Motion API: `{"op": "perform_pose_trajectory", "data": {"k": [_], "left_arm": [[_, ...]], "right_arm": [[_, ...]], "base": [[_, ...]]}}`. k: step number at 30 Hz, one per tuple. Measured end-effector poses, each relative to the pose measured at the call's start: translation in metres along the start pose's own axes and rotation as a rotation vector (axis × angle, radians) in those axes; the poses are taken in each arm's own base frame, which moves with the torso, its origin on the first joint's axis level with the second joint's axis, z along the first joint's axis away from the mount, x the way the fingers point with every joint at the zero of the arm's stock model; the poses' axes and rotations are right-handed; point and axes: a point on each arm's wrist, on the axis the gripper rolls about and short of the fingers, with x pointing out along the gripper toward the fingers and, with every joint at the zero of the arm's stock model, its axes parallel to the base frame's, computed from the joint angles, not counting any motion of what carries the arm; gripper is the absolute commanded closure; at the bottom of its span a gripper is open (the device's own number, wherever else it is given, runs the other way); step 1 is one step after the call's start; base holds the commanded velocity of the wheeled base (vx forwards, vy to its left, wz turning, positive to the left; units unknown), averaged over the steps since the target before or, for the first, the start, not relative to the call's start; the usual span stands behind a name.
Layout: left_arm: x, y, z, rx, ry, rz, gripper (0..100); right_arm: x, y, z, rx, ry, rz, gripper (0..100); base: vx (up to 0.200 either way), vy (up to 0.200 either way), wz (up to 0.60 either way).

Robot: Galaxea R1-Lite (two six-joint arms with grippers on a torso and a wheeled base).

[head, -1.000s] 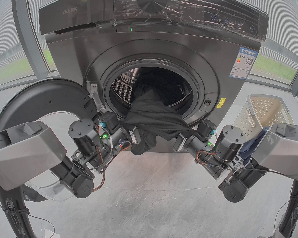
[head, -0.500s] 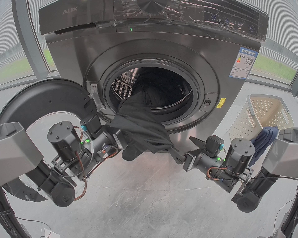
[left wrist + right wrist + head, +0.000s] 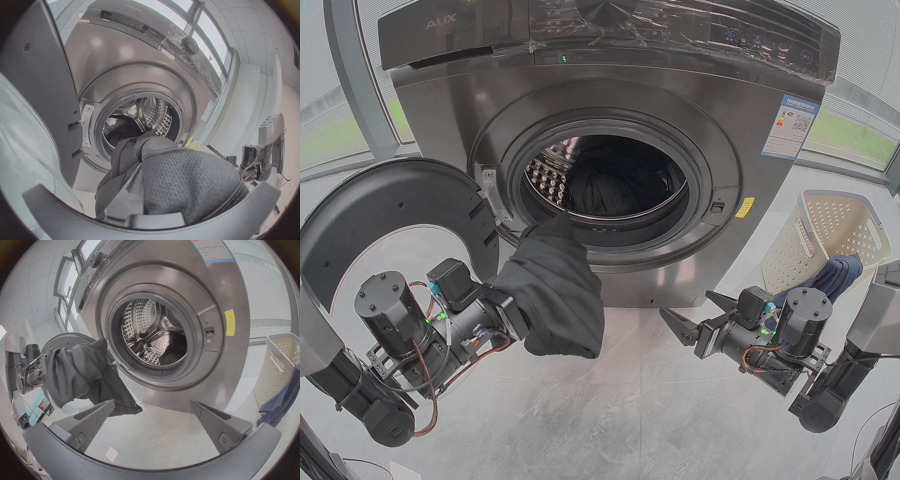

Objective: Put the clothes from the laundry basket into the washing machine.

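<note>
- Judging by the present layout, the task is rated as partly done: a dark heap of clothes (image 3: pixel 612 181) is seen lying inside the drum of the washing machine (image 3: pixel 456 119), whose door (image 3: pixel 394 200) is swung fully open on the robot's left.
- A black garment (image 3: pixel 559 294) is found outside the drum, hanging below the opening's lower left edge. Its upper tip reaches up to the rim; whether it touches cannot be confirmed.
- A blue garment (image 3: pixel 836 276) is noted draped over the front wall of the laundry basket (image 3: pixel 831 215), which stands on the floor to the right of the machine. At least these two items are judged left to load.
- The left gripper (image 3: pixel 512 312) is held low in front of the door, pointed towards the opening. Its jaws are largely covered by the black garment and are taken to be closed on it.
- The right gripper (image 3: pixel 687 311) is held low in front of the machine's right side, near the basket, with jaws spread wide and nothing between them.
</note>
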Motion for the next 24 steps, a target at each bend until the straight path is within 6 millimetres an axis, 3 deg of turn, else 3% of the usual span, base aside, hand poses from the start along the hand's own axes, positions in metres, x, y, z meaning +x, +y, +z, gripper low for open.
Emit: {"op": "perform_pose_trajectory", "data": {"k": [11,24], "left_arm": [[-0.010,-0.006,-0.007,0.018,0.044,-0.028,100],[-0.010,-0.008,-0.010,0.018,0.059,-0.038,100]], "right_arm": [[-0.001,-0.012,0.002,0.005,-0.003,-0.043,0],[-0.001,-0.014,0.001,0.005,-0.001,-0.050,0]], "base": [[0.000,0.000,0.00],[0.200,0.000,0.00]]}}
